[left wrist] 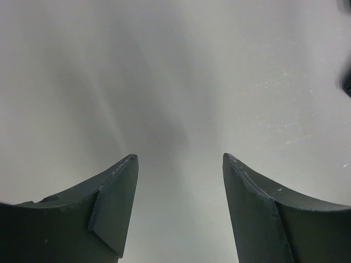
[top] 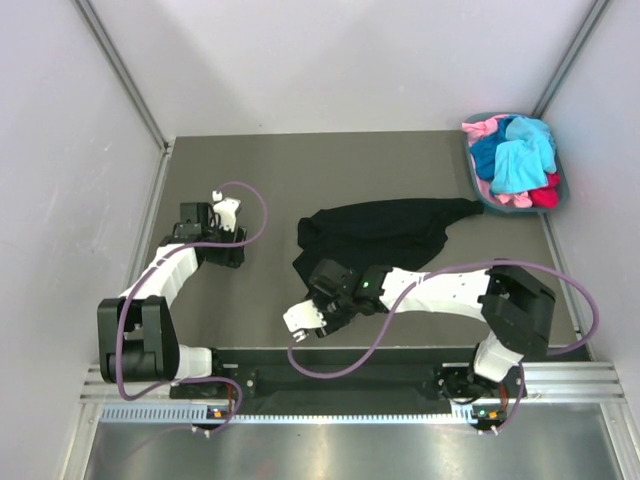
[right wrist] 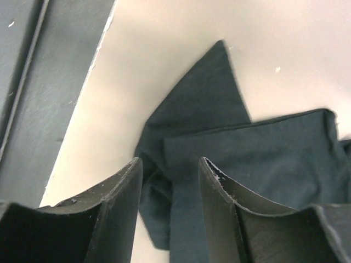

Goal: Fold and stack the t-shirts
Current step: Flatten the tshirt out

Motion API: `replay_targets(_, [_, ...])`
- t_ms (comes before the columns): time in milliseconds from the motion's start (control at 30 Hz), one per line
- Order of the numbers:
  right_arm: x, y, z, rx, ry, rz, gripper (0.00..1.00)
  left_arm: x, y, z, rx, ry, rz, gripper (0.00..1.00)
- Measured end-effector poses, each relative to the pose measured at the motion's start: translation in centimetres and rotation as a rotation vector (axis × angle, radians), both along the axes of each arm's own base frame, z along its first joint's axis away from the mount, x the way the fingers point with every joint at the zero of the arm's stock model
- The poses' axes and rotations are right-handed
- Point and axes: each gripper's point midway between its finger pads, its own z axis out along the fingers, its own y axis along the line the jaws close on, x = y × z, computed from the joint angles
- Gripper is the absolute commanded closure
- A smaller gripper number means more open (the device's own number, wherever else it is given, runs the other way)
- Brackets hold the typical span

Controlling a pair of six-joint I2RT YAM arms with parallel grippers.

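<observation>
Left gripper (left wrist: pixel 180 159) jaws wide apart, holding nothing; right gripper (right wrist: pixel 167 161) jaws half apart astride a fold of the black t-shirt (right wrist: pixel 263 159); basket (top: pixel 474 170), far from both, holds colourful t-shirts (top: pixel 520 160)

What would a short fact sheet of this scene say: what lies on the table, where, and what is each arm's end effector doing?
table: grey
black shirt: crumpled, mid-table
basket: far right corner
shirts: pink, blue, turquoise and red, heaped in the basket
left end effector: open, empty, over the table left of the black shirt
right end effector: at the black shirt's near left edge, straddling a fold; grip unclear
stack: none yet
</observation>
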Motion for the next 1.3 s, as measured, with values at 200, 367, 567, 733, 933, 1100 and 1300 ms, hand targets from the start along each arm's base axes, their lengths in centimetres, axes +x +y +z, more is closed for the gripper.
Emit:
replay_targets(200, [0.6,1.5,0.5,0.031,-0.005,-0.016,0.57,0.0,0.0,0.0,0.002,0.000,0.001,0.32])
replay_targets(367, [1.0,2.4,0.6,0.041,-0.005,-0.025,0.58,0.0,0.1,0.0,0.001,0.000,0.002,0.32])
replay_targets(567, [0.9,2.2,-0.1,0.021,0.007,-0.030,0.59,0.0,0.1,0.0,0.002,0.000,0.002,0.32])
replay_targets(733, [0.8,2.1,-0.1,0.020,0.009,-0.031,0.59,0.0,0.1,0.0,0.001,0.000,0.004,0.32])
replay_targets(933, [0.8,2.0,-0.4,0.009,0.014,-0.032,0.59,0.0,0.2,0.0,0.002,0.000,0.005,0.32])
replay_targets(1100, [0.7,1.8,-1.2,-0.014,0.024,-0.032,0.60,0.0,0.2,0.0,0.002,0.000,0.005,0.32])
replay_targets(1300, [0.6,1.6,-1.9,-0.031,0.033,-0.039,0.64,0.0,0.2,0.0,0.002,0.000,0.007,0.32])
